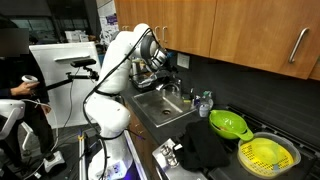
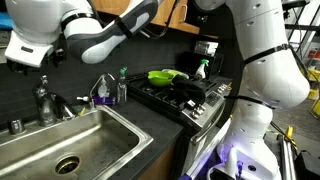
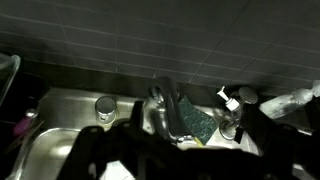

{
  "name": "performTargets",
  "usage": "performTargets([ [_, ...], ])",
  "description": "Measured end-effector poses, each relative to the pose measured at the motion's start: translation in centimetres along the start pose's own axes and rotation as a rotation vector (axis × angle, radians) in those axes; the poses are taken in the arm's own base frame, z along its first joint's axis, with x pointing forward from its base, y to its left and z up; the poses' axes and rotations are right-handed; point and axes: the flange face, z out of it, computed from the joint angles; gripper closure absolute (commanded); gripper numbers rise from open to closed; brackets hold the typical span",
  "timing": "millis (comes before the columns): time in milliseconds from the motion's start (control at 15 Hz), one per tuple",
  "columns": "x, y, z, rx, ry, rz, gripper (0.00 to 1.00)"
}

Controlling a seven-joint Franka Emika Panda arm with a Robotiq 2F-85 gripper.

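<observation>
My gripper [image 1: 153,60] hangs above the steel sink [image 1: 150,113], near the faucet [image 1: 172,90]. In the wrist view its two dark fingers [image 3: 95,152] stand wide apart at the bottom, and the gripper [image 3: 185,152] is open with nothing between them. Below it I see the faucet [image 3: 163,100], a green and yellow sponge [image 3: 192,121] on the sink's rim [image 3: 70,97] and the drain [image 3: 105,106]. A white pump bottle [image 3: 229,98] stands to the right of the sponge. The gripper touches nothing.
A green colander [image 1: 228,124], a yellow-green strainer [image 1: 268,155] and a black cloth [image 1: 205,148] lie on the stove [image 2: 222,103]. Bottles [image 2: 106,92] stand between the sink [image 2: 140,135] and the stove. Wooden cabinets [image 1: 250,35] hang overhead. A person [image 1: 12,85] stands at the side.
</observation>
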Motion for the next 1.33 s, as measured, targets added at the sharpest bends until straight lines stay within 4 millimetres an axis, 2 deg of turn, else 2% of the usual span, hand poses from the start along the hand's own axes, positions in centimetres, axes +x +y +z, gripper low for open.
performTargets([
  [400, 1.6, 3.3, 1.9, -0.02, 0.028, -0.007, 0.0],
  [733, 1.4, 3.3, 2.8, 0.019, 0.029, -0.002, 0.0],
  [1333, 0.9, 2.9, 2.3, 0.05, 0.022, 0.06, 0.0],
])
